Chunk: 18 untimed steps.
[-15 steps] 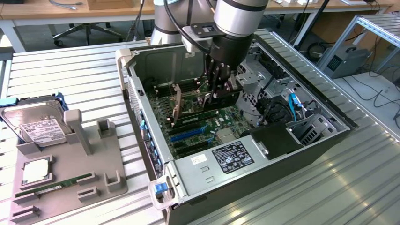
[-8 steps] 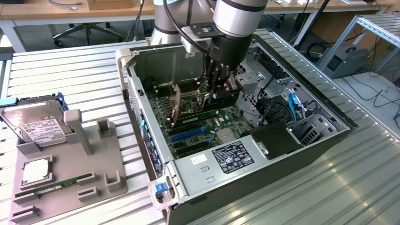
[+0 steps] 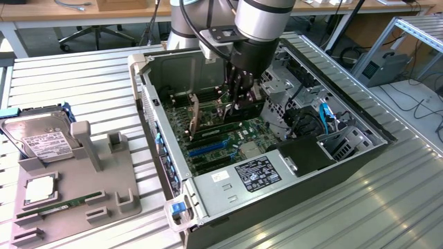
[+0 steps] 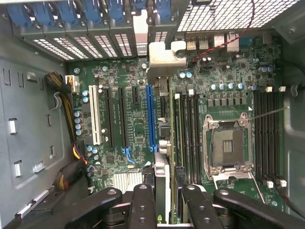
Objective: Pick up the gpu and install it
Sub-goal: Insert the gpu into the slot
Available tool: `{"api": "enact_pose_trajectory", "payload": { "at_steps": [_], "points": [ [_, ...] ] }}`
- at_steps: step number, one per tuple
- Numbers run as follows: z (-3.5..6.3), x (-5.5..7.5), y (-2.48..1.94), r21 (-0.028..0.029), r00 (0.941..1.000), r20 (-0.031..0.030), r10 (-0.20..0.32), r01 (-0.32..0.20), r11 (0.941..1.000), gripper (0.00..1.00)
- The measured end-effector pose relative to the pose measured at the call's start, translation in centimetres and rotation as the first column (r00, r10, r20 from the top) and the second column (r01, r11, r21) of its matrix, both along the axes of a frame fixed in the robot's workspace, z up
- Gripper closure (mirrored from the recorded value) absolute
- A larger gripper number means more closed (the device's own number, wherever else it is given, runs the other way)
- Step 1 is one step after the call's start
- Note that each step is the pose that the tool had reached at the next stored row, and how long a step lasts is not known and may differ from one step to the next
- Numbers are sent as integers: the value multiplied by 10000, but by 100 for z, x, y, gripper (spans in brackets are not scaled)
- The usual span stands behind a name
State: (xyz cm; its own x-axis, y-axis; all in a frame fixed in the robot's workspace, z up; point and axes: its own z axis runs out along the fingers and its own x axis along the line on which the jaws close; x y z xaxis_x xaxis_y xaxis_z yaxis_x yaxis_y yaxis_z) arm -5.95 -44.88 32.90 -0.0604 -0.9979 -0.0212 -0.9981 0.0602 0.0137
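Currently, item in hand: the gpu [image 3: 196, 115], a thin card held edge-down inside the open computer case [image 3: 155, 104], its silver end bracket [image 4: 164, 56] toward the case's rear slot wall.

Gripper [image 3: 235, 106]: lowered into the case on the arm, fingers [image 4: 143, 202] clamped on the upper edge of the card; in the wrist view the card runs straight out from between them across the motherboard [image 4: 128, 176].

Step, as judged: installation stage. The card is already off the counter [image 3: 76, 78] and hangs just above the board, close beside the long blue expansion slot [image 4: 151, 117]. Whether its edge connector has entered any slot cannot be told; it looks unseated.

Requirement of the move ahead, as judged: the connector edge must sit parallel to and directly over the slot, the bracket in line with the rear opening, and the press must go straight down without tilt. A sideways offset would land the card on neighbouring components.

Other stock, well apart from the gripper: grey fixture tray [image 3: 76, 192] on the counter at the exterior view's left, carrying a silver hard drive [image 3: 41, 140] and a green RAM stick [image 3: 59, 207]. Empty CPU socket [image 4: 228, 148] on the board.
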Motion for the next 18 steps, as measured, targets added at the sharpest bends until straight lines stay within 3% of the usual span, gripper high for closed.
{"api": "enact_pose_trajectory", "payload": {
  "at_steps": [18],
  "points": [
    [-12, -41, -15, 1, 10000, 1, -2, 2, 10000, 73]
  ]
}}
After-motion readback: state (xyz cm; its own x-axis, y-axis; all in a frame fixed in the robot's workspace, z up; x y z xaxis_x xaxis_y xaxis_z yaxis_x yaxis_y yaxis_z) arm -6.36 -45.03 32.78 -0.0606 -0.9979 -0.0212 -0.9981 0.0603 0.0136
